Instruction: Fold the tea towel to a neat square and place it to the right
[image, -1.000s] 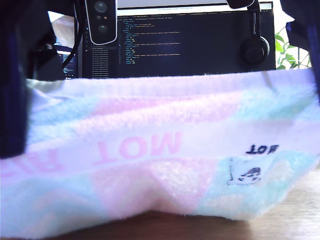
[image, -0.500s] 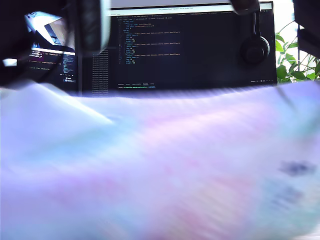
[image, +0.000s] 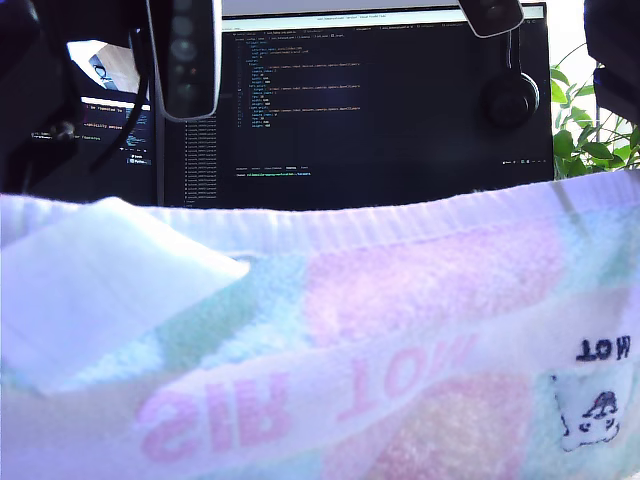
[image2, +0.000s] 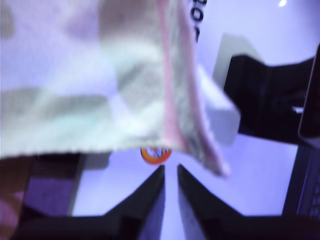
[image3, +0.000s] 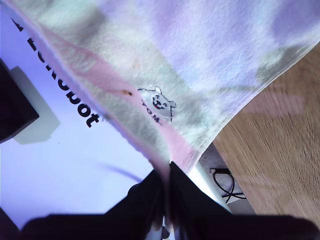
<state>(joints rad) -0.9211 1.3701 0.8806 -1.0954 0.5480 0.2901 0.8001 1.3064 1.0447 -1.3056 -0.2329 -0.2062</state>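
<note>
The tea towel (image: 400, 330) hangs close before the exterior camera, covering that view's lower half. My second gripper (image3: 166, 175) is clamped on a towel edge. My first gripper (image2: 170, 172) has jaws nearly together, nothing between them; the towel hangs just beyond its tips.

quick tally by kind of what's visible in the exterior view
pastel terry-cloth tea towel: 1
dark monitors showing code: 2
black headphones hung on the monitor: 1
green leafy plant: 1
total: 5
</note>
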